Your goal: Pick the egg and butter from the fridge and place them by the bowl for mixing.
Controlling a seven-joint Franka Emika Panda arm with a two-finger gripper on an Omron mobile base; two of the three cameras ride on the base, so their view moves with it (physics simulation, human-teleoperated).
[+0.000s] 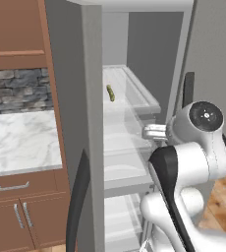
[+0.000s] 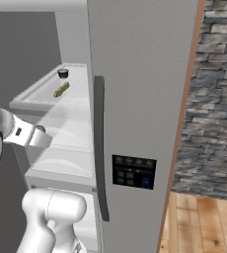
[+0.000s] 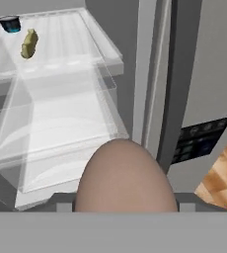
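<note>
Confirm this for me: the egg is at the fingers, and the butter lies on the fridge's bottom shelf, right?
Not quite. The egg is at the fingers, but the butter lies on the top shelf of the fridge, as the hand view shows.

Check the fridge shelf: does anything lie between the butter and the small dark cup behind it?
Nothing. In the hand view, bare shelf separates the butter from the dark cup; the right base view agrees.

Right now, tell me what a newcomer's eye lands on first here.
The egg, large and pinkish-brown, looms at the bottom of the hand view, right at the gripper, in front of the open fridge. Next comes the yellow-green butter lying on the fridge's top translucent shelf, beside a small dark cup at the back.
</note>
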